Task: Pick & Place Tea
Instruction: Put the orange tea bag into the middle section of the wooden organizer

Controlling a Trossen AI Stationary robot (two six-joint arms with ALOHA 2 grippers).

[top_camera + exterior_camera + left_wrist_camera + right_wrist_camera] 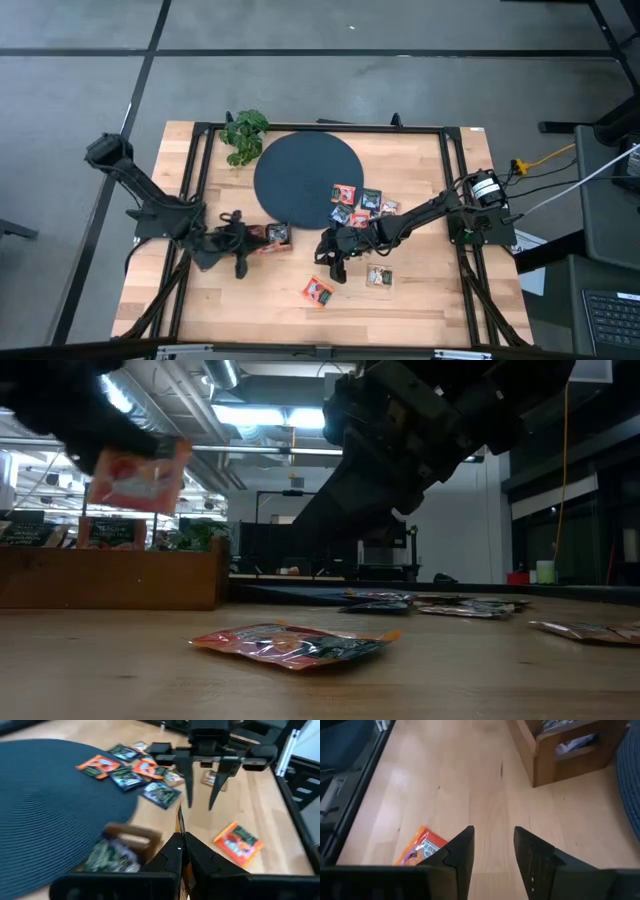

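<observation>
No legible print on sachets (239,842); labels blurred.

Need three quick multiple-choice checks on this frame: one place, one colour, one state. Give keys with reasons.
1. Where does the leafy green plant stand?
A) just off the rim of the round dark woven disc, on the left arm's side
B) in the middle of that disc
C) between the two grippers

2. What colour is the small flat square sachet held in the left gripper?
A) black
B) blue
C) orange-red

3. How do the right gripper's jaws stand?
A) shut on a sachet
B) open, empty
C) shut, empty

Key:
1 A: the high view shows the plant beside the rim.
2 C: the low view shows the sachet held above the table, and it is orange-red.
3 B: its wrist view shows bare wood between the parted jaws.
</observation>
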